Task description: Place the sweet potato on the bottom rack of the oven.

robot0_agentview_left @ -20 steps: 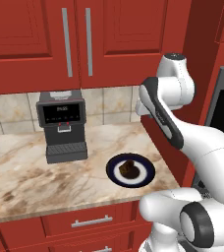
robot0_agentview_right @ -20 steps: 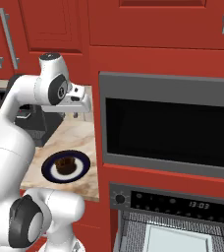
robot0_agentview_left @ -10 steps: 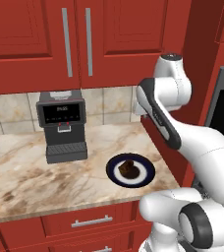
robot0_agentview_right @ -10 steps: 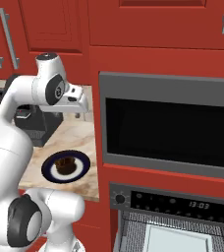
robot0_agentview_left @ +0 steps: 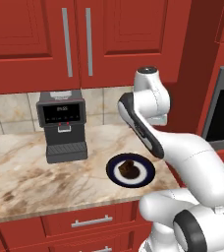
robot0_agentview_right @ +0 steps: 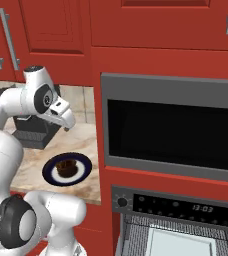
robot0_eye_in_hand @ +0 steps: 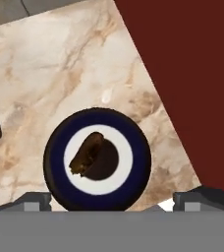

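Fingers (robot0_eye_in_hand: 112,201) are being held spread wide, gripping nothing, high above the surface (robot0_eye_in_hand: 60,74). Sweet potato (robot0_eye_in_hand: 86,154) is lying on the plate (robot0_eye_in_hand: 97,160), directly below, between both tips (long axis diagonal across the opening); wrist rotation is probably needed before descent.

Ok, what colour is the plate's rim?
Dark blue, around a white ring; the plate shows best in the hand view.

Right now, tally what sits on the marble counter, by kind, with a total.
Coffee machine: 1
Blue-rimmed plate: 1
Sweet potato, lying on the plate: 1
Total: 3
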### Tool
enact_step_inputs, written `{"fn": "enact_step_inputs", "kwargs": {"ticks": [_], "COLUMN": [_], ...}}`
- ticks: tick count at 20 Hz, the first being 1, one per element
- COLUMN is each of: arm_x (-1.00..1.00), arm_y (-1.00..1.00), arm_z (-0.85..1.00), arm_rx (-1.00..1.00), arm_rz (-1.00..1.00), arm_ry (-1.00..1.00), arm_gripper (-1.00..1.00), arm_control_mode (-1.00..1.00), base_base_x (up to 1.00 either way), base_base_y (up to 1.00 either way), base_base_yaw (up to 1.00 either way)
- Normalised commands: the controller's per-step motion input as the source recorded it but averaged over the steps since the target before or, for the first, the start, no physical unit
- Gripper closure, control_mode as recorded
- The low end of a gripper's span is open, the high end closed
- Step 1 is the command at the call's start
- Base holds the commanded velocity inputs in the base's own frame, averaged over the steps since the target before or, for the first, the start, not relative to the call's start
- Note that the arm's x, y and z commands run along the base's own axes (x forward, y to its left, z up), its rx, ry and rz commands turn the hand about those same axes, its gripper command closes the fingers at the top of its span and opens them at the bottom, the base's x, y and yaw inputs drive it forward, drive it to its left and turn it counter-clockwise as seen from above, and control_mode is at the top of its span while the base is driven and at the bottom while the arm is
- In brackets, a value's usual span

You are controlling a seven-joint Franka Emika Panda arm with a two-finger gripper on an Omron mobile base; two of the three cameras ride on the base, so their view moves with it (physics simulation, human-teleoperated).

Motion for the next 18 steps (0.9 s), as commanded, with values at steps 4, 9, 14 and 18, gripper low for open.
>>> {"fn": "enact_step_inputs", "kwargs": {"ticks": [4,9,14,18], "arm_x": [0.26,0.05,0.18,0.24], "arm_y": [-0.23,0.13,0.34,0.04], "arm_z": [-0.63,-0.79,-0.60,-0.56], "arm_rx": [0.39,0.17,0.00,-0.04], "arm_rz": [-0.31,-0.22,-0.15,-0.06], "arm_ry": [0.08,0.04,0.00,0.00], "arm_gripper": [-1.00,-1.00,-1.00,-1.00], "arm_control_mode": [-1.00,-1.00,-1.00,-1.00], "base_base_x": [0.00,0.00,0.00,0.00], "base_base_y": [0.00,0.00,0.00,0.00], "base_base_yaw": [0.00,0.00,0.00,0.00]}}
